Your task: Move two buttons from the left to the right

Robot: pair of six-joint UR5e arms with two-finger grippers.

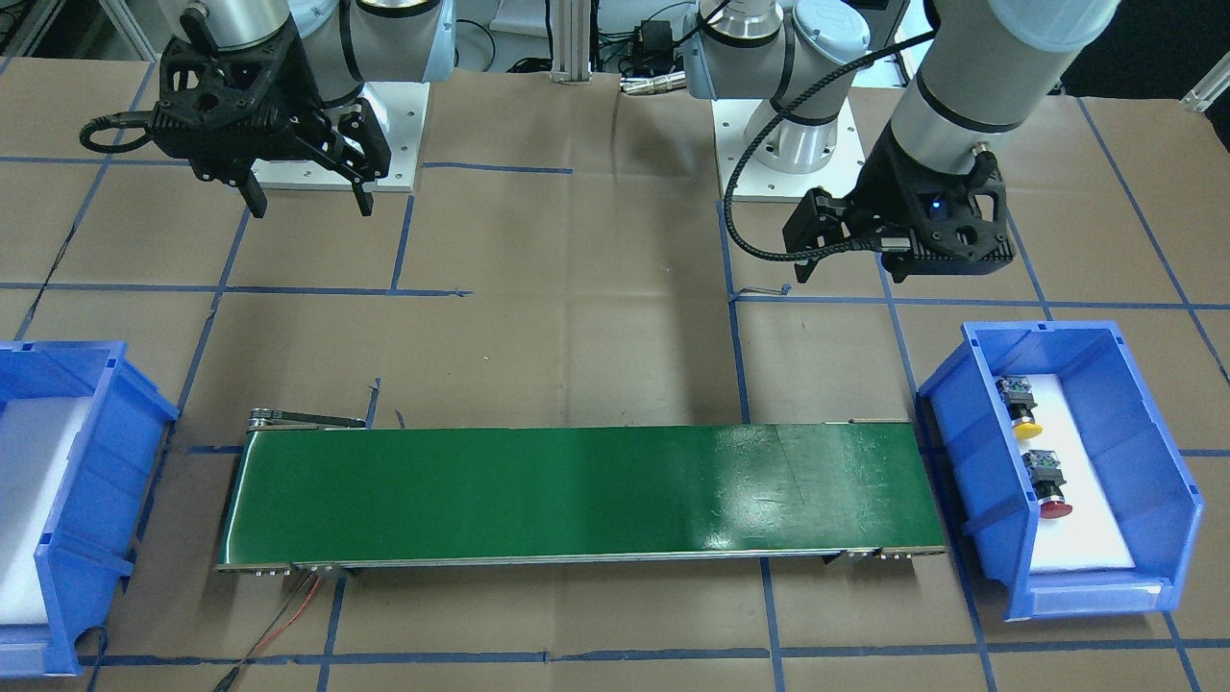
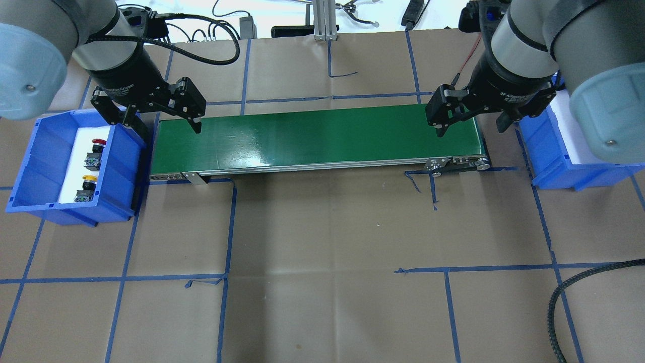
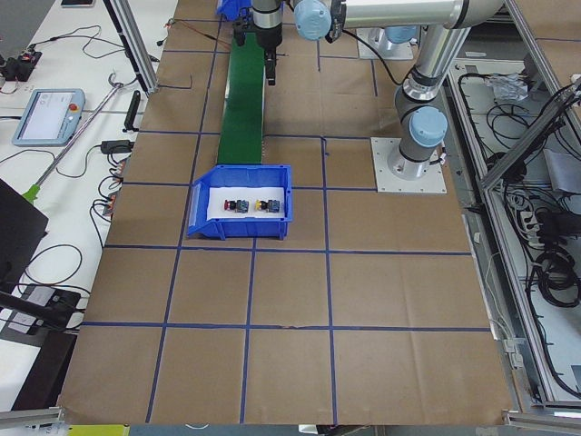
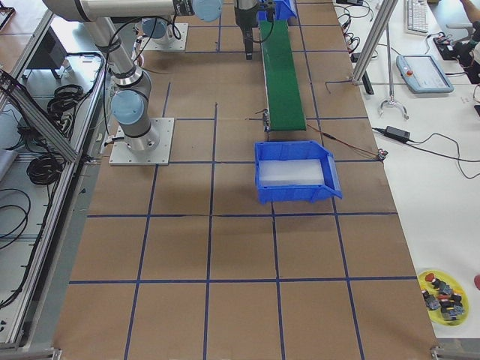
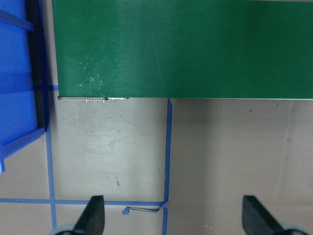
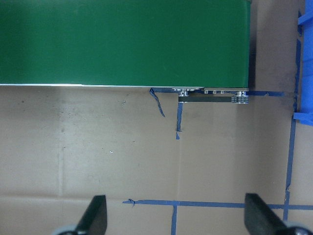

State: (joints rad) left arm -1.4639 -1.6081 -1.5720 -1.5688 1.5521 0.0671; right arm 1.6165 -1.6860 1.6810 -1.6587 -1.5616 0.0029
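Observation:
The red button [image 2: 99, 145] and the yellow button [image 2: 88, 182] lie on white padding in the blue left bin [image 2: 45, 151]. They also show in the front view, yellow [image 1: 1023, 408] and red [image 1: 1052, 498]. My left gripper [image 2: 166, 126] is open and empty. It hangs over the brown paper near the left end of the green conveyor belt [image 2: 317, 138], beside that bin. My right gripper [image 2: 471, 127] is open and empty over the brown paper near the belt's right end, beside the blue right bin [image 2: 549, 156], which holds only white padding. The wrist views show both pairs of fingertips [image 5: 94, 211] [image 6: 96, 211] spread wide above brown paper.
The table is covered in brown paper with a blue tape grid. Red and black wires [image 1: 288, 615] trail from the belt's end. A yellow dish [image 4: 442, 294] with several spare buttons sits at the table's corner. A black cable [image 2: 569, 302] lies at the near right.

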